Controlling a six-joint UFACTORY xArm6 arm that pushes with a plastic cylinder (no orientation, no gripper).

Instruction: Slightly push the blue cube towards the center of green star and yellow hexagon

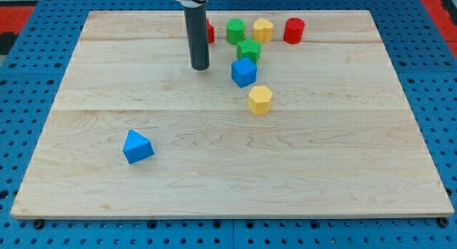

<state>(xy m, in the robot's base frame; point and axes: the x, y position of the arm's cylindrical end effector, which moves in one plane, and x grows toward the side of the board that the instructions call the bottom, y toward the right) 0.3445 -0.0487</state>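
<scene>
Leftmost: blue triangular block (137, 147), alone near the view's bottom left on the wooden board (343, 170). Next, my tip (200, 68), bare rod end holding nothing, left of blue cube (243, 72), apart. Red block (208, 32) mostly hidden behind rod, shape unclear. Blue cube turned corner-on, no long axis, touching green star (248, 50) above, yellow hexagon (260, 99) just apart below-right. Top row: green block (235, 30), yellow block (263, 29), red cylinder (293, 30).

No text, label, brand, number or sign can be read anywhere in the view. The wooden board (107, 78), the coloured blocks on it and the blue perforated surface (21, 99) around it all show plain, unmarked faces. The dark rod carries no legible marking either.
</scene>
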